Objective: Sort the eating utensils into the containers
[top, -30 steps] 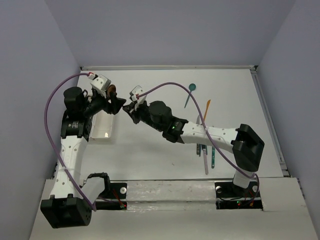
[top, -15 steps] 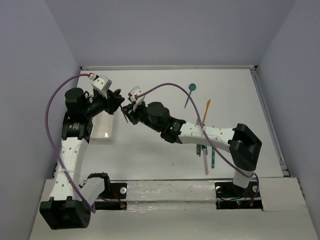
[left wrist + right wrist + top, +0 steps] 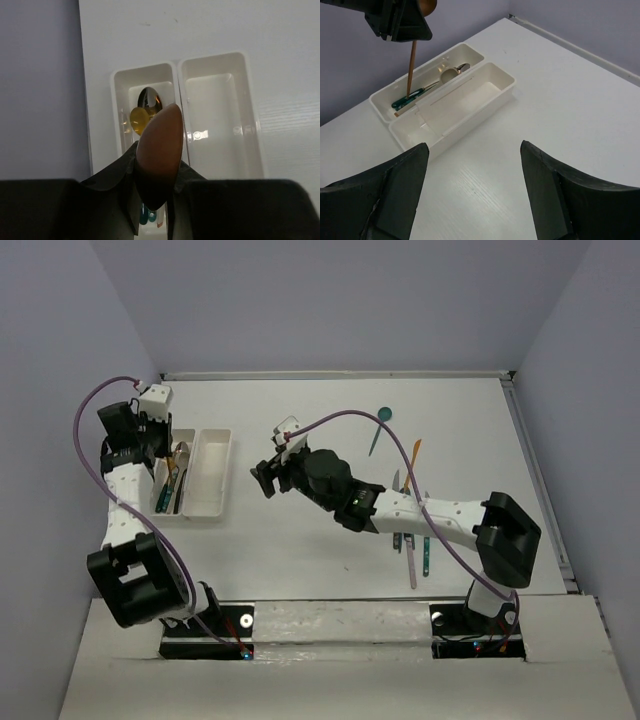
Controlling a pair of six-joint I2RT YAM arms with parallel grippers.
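Left wrist view: a copper-brown metal spoon [image 3: 160, 140] is clamped by its handle just below the bowl in the left gripper [image 3: 159, 172], above the left compartment [image 3: 118, 85] of the paired white rectangular plastic trays [image 3: 210, 512] at the left edge of the white table [image 3: 300, 550]. A silver spoon [image 3: 149, 97] and a gold spoon [image 3: 139, 120] are laid in that compartment. The right gripper [image 3: 474, 150] is spread wide with nothing gripped, near the trays. Loose utensils [image 3: 411, 565] are gathered toward the right edge.
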